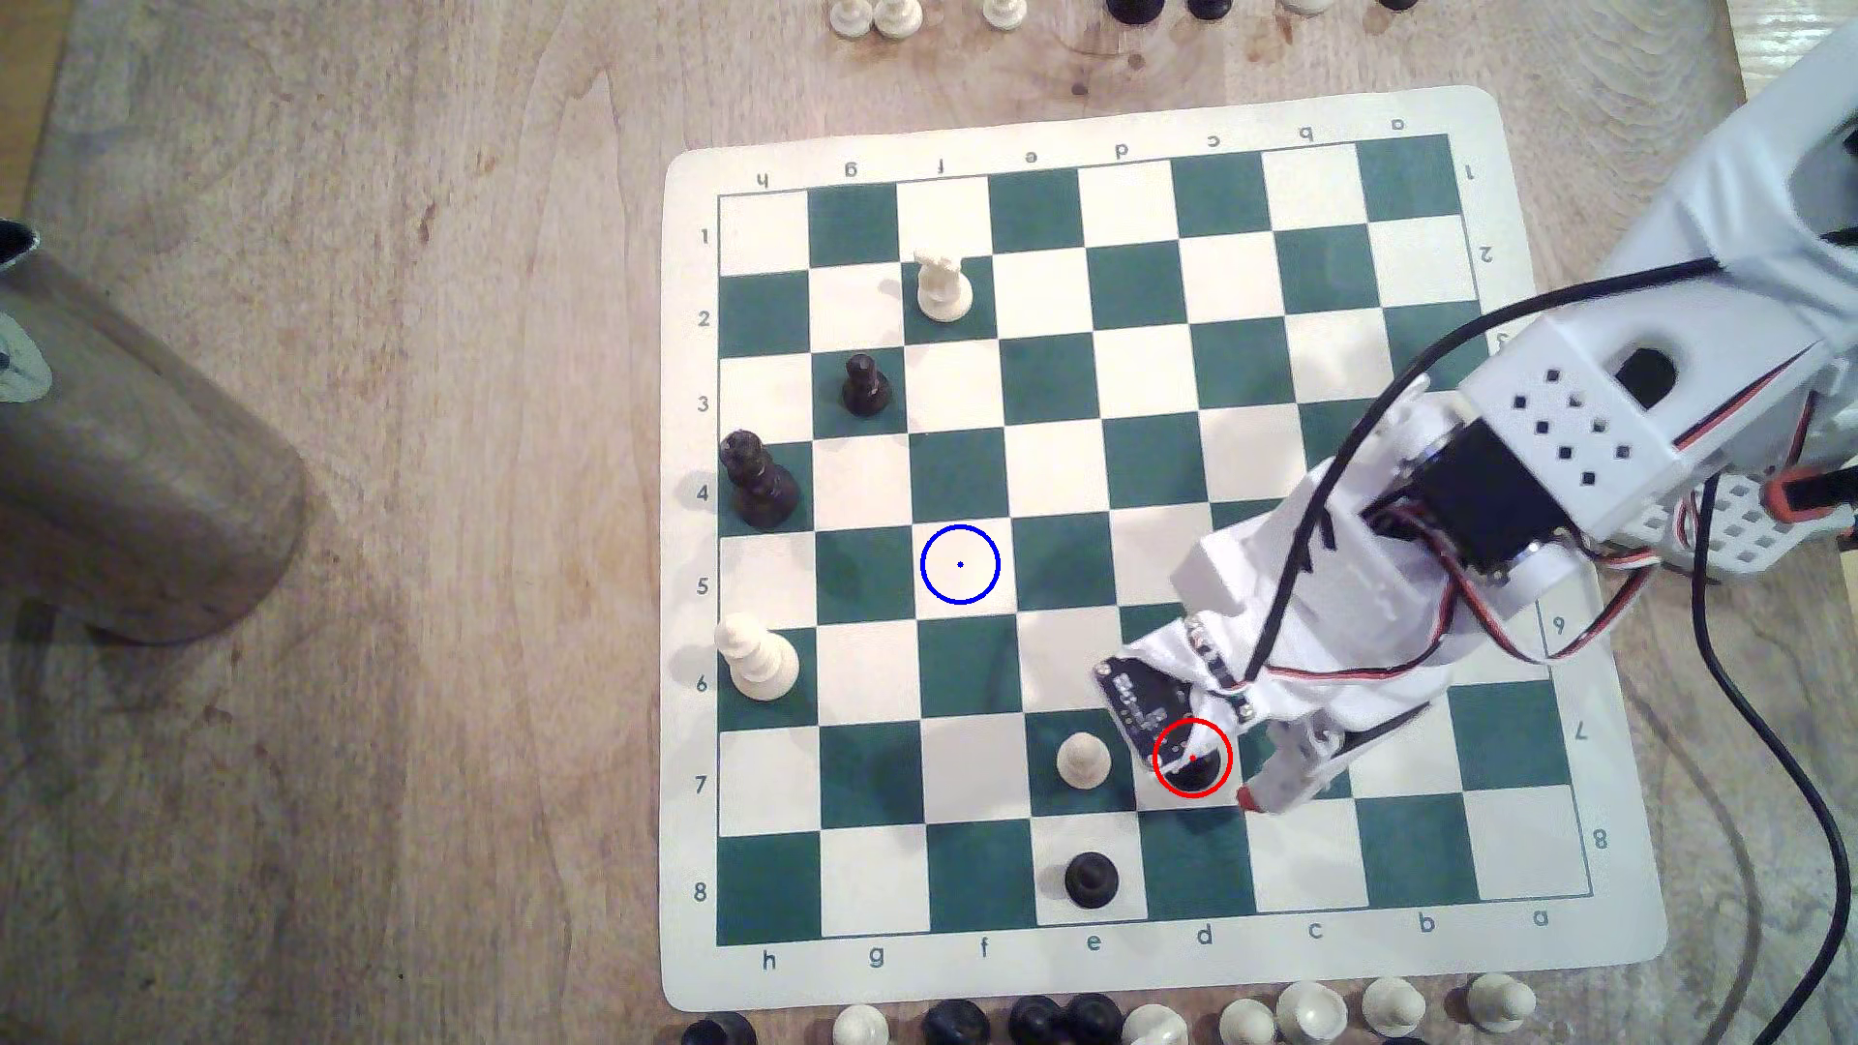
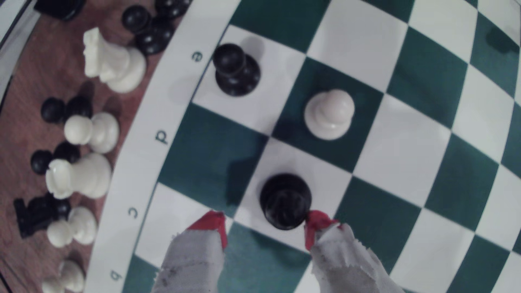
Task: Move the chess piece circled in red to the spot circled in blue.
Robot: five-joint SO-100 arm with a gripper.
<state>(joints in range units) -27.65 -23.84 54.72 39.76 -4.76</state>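
The chess piece (image 1: 1193, 761) is glossy black with a rounded head. It stands inside the red ring on a white square in row 7 of the green-and-white board (image 1: 1599, 884). My gripper (image 1: 1214, 779) hangs over it, open. In the wrist view the chess piece (image 2: 285, 200) stands between the red-tipped fingers of my gripper (image 2: 263, 224). One fingertip (image 2: 314, 221) touches its side; the other fingertip (image 2: 215, 222) stands apart from it. The spot (image 1: 960, 565), a blue ring with a centre dot, marks a bare white square toward the exterior view's left and up.
A white pawn (image 1: 1084, 759) stands one square from the chess piece and a black pawn (image 1: 1091, 879) stands diagonally from it. Toward the exterior view's left are a white piece (image 1: 756, 658), a tall black piece (image 1: 756, 480), a black pawn (image 1: 865, 385) and a white knight (image 1: 942, 286). Spare pieces (image 1: 1307, 1010) line the board's edge.
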